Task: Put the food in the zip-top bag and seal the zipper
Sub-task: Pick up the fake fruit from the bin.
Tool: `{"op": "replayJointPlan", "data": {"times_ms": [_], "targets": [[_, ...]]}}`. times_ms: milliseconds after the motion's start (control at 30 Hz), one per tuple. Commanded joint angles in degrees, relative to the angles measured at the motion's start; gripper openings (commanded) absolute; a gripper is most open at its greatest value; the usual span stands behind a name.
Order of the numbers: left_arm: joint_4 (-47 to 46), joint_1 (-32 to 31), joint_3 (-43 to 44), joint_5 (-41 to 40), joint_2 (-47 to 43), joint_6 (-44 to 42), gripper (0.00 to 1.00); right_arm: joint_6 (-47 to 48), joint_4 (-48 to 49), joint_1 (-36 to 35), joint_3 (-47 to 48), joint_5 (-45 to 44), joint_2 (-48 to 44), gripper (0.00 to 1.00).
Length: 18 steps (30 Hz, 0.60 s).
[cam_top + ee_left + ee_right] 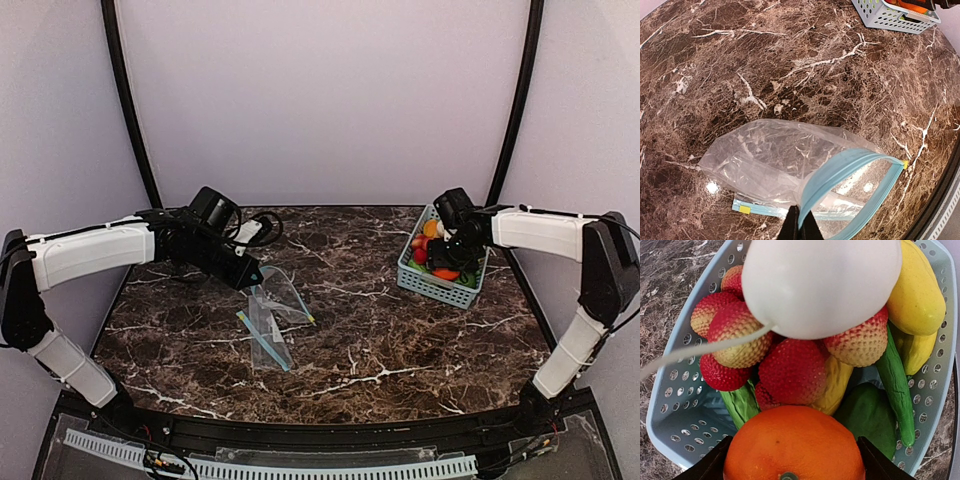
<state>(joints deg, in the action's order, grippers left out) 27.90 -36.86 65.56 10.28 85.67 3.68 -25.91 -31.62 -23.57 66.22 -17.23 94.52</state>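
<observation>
Left gripper (pixel 799 226) is pinched shut on the zipper rim of the zip-top bag (pixel 785 160), holding the mouth open; right gripper (pixel 792 469) straddles the orange-red ball (pixel 792 440) atop the food (pixel 790 372) in the basket (pixel 675 390); firm contact cannot be told. Risk: the glossy round ball slips from the jaws; neighbouring pieces may be dislodged.

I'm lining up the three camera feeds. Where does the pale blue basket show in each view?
Top external: the basket sits mid-right in the picture.
Left wrist: the basket is in the top right corner, cut off by the edge.
Right wrist: the basket fills the frame, seen from above.
Shared landmark: the orange fruit lying inside it.
</observation>
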Motion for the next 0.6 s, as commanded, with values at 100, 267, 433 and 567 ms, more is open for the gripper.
{"op": "replayJointPlan", "data": {"times_ms": [100, 267, 433, 567], "targets": [[0.36, 0.35, -0.57, 0.42, -1.3, 0.28, 0.01, -0.2, 1.44, 0.28, 0.58, 0.57, 0.32, 0.69], [0.4, 0.35, -0.51, 0.54, -1.08, 0.21, 0.01, -0.11, 1.45, 0.28, 0.41, 0.6, -0.39, 0.63], [0.33, 0.35, -0.67, 0.98, -0.89, 0.46, 0.01, 0.91, 0.58, 0.13, 0.47, 1.08, -5.14, 0.59], [0.07, 0.3, -0.67, 1.71, -0.64, 0.69, 0.01, 3.1, 0.54, -1.28, 0.05, 3.84, -12.17, 0.58]]}}
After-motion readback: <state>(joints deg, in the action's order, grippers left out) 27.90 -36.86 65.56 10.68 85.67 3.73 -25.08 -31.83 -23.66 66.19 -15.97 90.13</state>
